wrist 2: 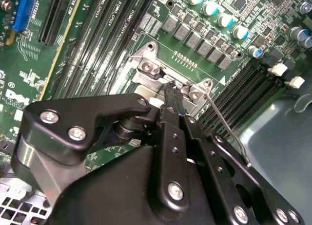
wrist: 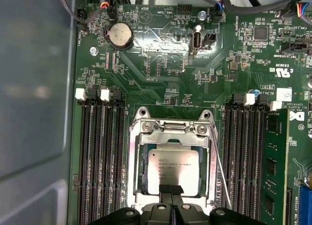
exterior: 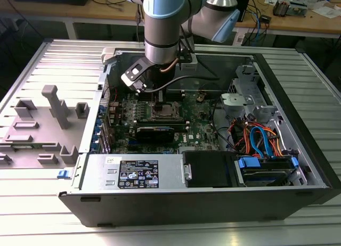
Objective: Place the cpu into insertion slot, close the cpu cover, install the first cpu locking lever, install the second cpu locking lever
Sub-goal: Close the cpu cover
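Ribbed metal table (exterior: pixel 32 214) carries an open computer case (exterior: pixel 213 203); grey fixture blocks (exterior: pixel 53 105) stand on the exterior view's left. Inside the case lies a green motherboard (exterior: pixel 200 123). A long black graphics card (exterior: pixel 160 133) sits just in front of the insertion slot (exterior: pixel 166 112). The arm (exterior: pixel 165 22) comes straight down over the slot.

Both wrist views show the gripper (wrist: pixel 170 190) clenched: fingers pressed together, nothing seen between them. Its tip rests at one edge of the socket.

The cpu (wrist: pixel 173 167) lies flat in the slot, just beyond the tip. The cpu cover (wrist: pixel 170 137) lies down around it, the chip showing through the window. One thin wire locking lever (wrist: pixel 217 166) slants away from the socket's side, over the memory slots (wrist: pixel 100 161). Cluttered workbenches (exterior: pixel 298 22) stand behind.
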